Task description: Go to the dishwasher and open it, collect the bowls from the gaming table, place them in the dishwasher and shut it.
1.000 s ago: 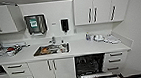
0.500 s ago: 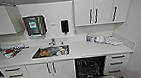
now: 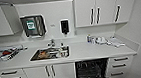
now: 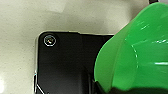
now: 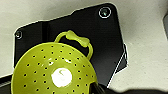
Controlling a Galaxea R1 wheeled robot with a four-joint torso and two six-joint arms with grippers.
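One built-in dishwasher (image 3: 92,71) stands open and dark under the white counter (image 3: 87,51), right of the steel sink (image 3: 50,53). Left wrist view: a bright green plastic bowl (image 4: 140,52) close up. Right wrist view: a perforated yellow-green bowl (image 5: 53,70) with a loop handle; I cannot tell either grip.

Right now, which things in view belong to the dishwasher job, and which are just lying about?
Job:
- dishwasher, open under the counter
- green bowl, in the left wrist view
- yellow-green holed bowl, in the right wrist view

Lying about:
- sink with dishes
- dish rack
- wall dispenser
- items near corner
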